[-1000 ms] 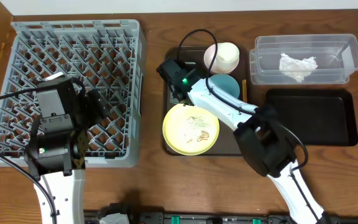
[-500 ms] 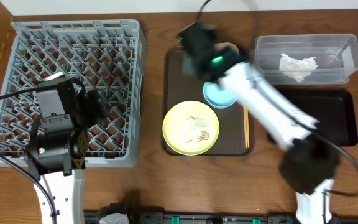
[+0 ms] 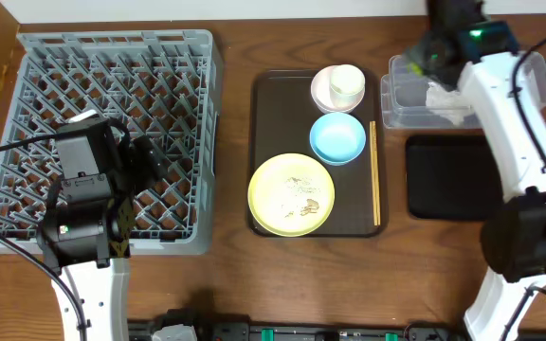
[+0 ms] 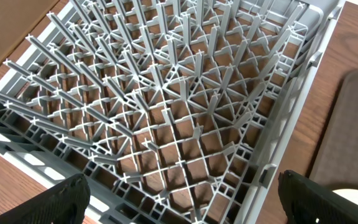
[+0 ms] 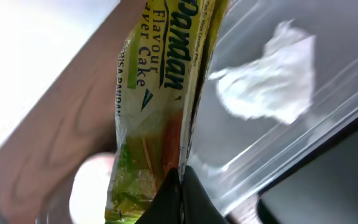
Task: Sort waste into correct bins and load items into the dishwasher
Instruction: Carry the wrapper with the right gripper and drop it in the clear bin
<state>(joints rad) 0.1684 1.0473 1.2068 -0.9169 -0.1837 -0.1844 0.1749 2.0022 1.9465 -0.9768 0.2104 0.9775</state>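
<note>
My right gripper (image 5: 182, 180) is shut on the yellow-green wrapper (image 5: 157, 93) and holds it over the left end of the clear tub (image 3: 534, 71), where the white napkin (image 3: 451, 102) lies. The black tray (image 3: 453, 180) sits below the tub. The yellow plate (image 3: 292, 194) with beige scraps, the blue bowl (image 3: 337, 137), the pinkish bowl (image 3: 322, 90) holding the white cup (image 3: 347, 83), and the chopsticks (image 3: 374, 170) rest on the brown tray. My left gripper (image 4: 179, 208) is open over the grey rack (image 3: 112, 57) near its front right corner.
The dark brown serving tray (image 3: 268, 114) stands mid-table between the rack and the bins. The rack (image 4: 166, 93) holds nothing. The table's back edge runs just behind the tub.
My right arm has swung from the brown tray's back left corner across to the right, carrying the wrapper over the clear tub. The left arm has not moved.
</note>
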